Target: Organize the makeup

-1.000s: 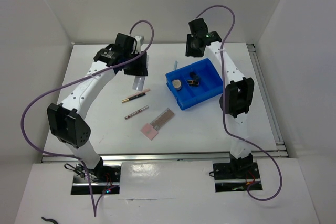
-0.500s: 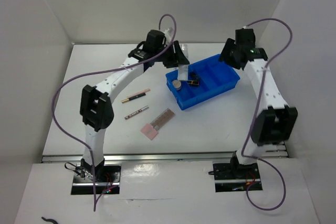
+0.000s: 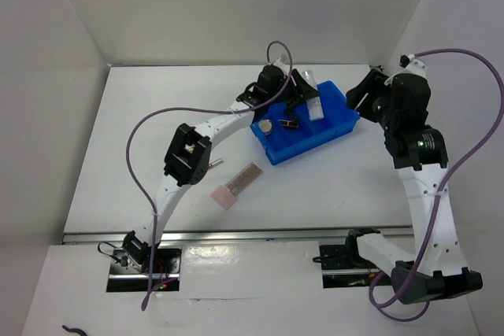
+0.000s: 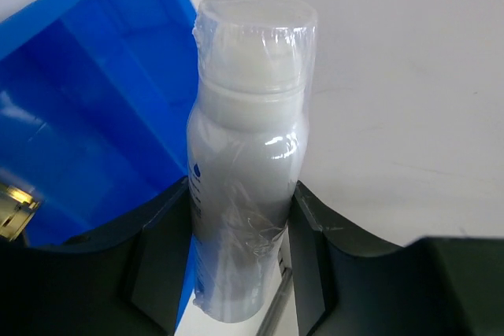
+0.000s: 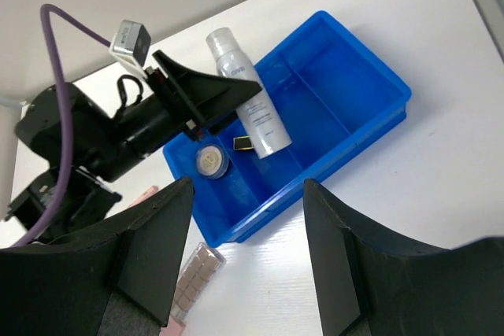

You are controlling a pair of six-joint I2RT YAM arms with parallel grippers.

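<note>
From above, my left pincer (image 3: pixel 305 98) is closed on one white tube (image 3: pixel 313 101), which hangs tilted over the far side of the blue tray (image 3: pixel 277 155). The tray is glossy moulded plastic, rectangular, with dividers. In its near-left part lie one round compact (image 3: pixel 267 126) with a pale metallic lid and, just right of it, one black-and-gold lipstick (image 3: pixel 289 123). One flat pink palette (image 3: pixel 236 185) lies on the white tabletop (image 3: pixel 142 131), near-left of the tray and apart from it. The left arm crosses the tabletop left of the tray and hides whatever lies under it. The right pincer (image 3: pixel 358 100) hovers just off the tray's far-right corner.

On the left wrist camera, two black fingers (image 4: pixel 157 265) press either side of the tube, a smooth cylinder with a stepped cap, wrapped in wrinkled shiny film. The tray wall is behind it to the left.

On the right wrist camera, my own black fingers (image 5: pixel 150 257) stand wide apart with nothing between them. The tube slants over the tray's middle, its lower end by the lipstick; I cannot tell whether it touches the tray floor.
</note>
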